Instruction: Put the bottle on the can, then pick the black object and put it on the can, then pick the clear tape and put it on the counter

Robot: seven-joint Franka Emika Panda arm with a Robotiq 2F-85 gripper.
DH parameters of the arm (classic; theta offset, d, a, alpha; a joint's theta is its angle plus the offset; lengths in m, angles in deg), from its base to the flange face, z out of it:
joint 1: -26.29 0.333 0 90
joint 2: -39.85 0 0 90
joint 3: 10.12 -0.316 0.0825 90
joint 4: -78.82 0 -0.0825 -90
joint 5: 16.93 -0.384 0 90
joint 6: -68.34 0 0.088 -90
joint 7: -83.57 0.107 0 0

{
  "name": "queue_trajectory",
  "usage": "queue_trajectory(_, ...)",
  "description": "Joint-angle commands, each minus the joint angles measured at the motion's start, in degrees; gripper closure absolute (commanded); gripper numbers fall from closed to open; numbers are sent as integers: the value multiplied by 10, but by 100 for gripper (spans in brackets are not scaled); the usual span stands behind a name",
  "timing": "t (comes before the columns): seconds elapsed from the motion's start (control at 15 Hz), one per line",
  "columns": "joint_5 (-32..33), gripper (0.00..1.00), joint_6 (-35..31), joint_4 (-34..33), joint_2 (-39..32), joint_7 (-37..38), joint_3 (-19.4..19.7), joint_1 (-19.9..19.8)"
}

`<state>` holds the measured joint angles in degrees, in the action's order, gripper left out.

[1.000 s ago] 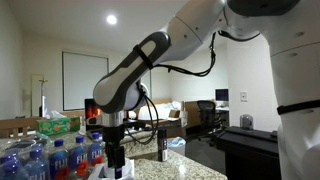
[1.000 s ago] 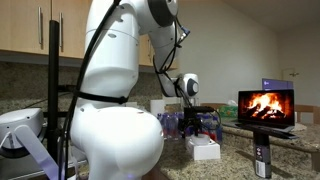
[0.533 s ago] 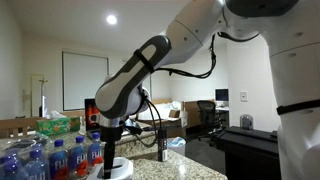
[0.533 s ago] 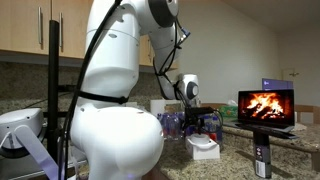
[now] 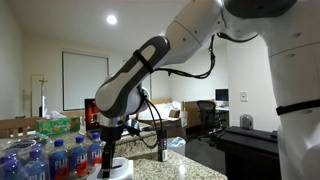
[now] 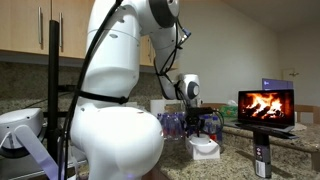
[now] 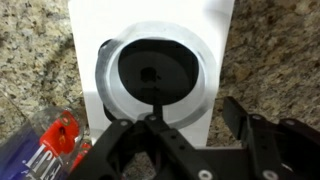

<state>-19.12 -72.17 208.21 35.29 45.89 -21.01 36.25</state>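
Granite counter (image 7: 30, 60), all views show clear tape (image 7: 104, 72) on white box (image 7: 90, 20), hand (image 7: 193, 118) apparently spread

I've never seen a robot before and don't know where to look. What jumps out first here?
The huge white arm fills an exterior view, bending over a granite counter. Its gripper hangs right above a whitish ring lying on a white box. Further off, a laptop shows a glowing fire, and blue-labelled bottles stand beside the box.
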Motion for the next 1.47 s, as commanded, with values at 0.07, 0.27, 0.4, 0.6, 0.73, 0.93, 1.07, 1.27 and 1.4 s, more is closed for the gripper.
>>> queue_trajectory(0.07,8,74,20,7,2,46,-3,-1)
queue_trajectory(0.27,15,90,21,14,10,75,-4,1)
queue_trajectory(0.4,19,92,17,21,16,99,-5,2)
queue_trajectory(0.6,15,89,20,35,34,119,-5,0)
queue_trajectory(0.73,4,89,11,61,54,135,-3,-2)
queue_trajectory(0.93,-22,89,0,118,101,166,6,-6)
queue_trajectory(1.07,-38,89,-11,161,139,187,19,-8)
queue_trajectory(1.27,-47,89,-33,214,190,207,46,-12)
queue_trajectory(1.4,-31,89,-41,231,216,204,66,-19)
